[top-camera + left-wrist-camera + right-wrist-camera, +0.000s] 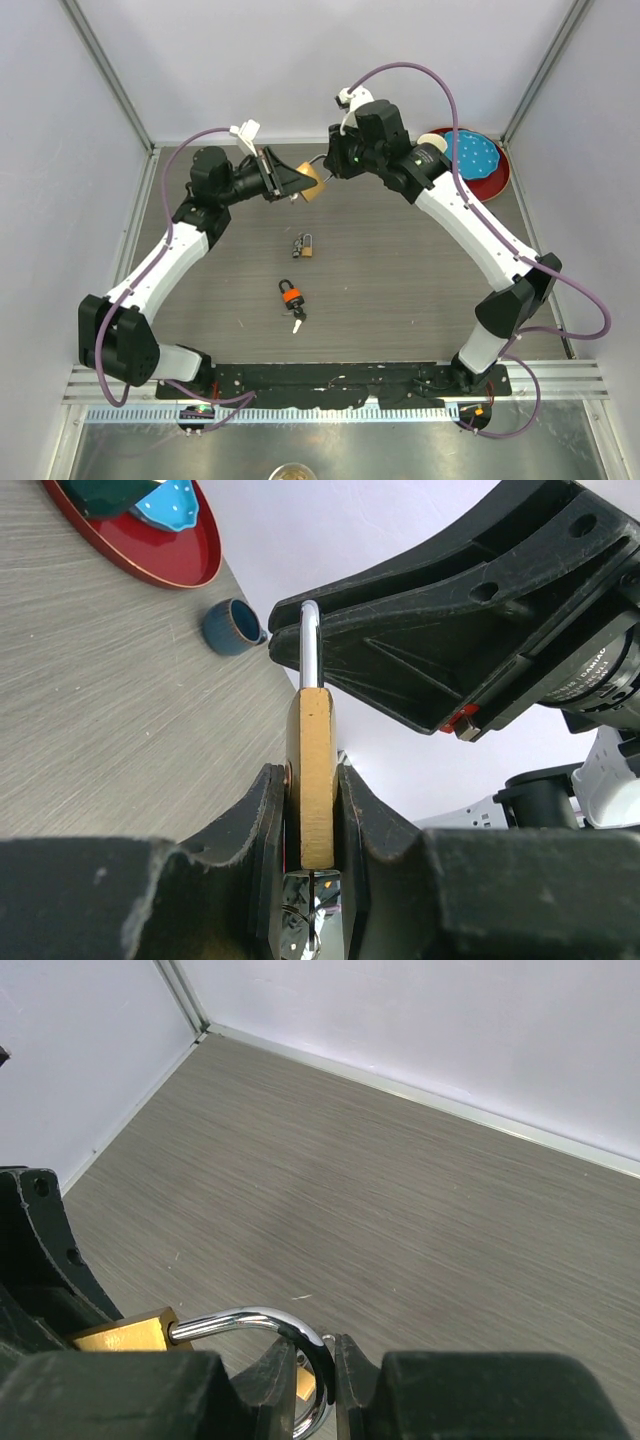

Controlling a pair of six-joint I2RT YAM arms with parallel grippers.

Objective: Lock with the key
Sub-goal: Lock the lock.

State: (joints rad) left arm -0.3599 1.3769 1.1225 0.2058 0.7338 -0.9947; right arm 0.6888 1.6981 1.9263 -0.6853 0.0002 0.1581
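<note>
A brass padlock (313, 186) is held in the air between both grippers at the back of the table. My left gripper (298, 183) is shut on its brass body (312, 760), with something shiny, perhaps a key or ring (312, 920), at the lock's bottom between the fingers. My right gripper (328, 170) is shut on the chrome shackle (250, 1320); its jaws (320, 1375) pinch the shackle's curve. In the right wrist view, the brass body (120, 1332) shows at the left.
A small padlock (304, 246) and an orange-topped padlock (291, 295) with a key (297, 322) lie mid-table. A red plate (497, 172) holding blue pieces (472, 151) stands at the back right, with a small blue cup (232, 627) beside it.
</note>
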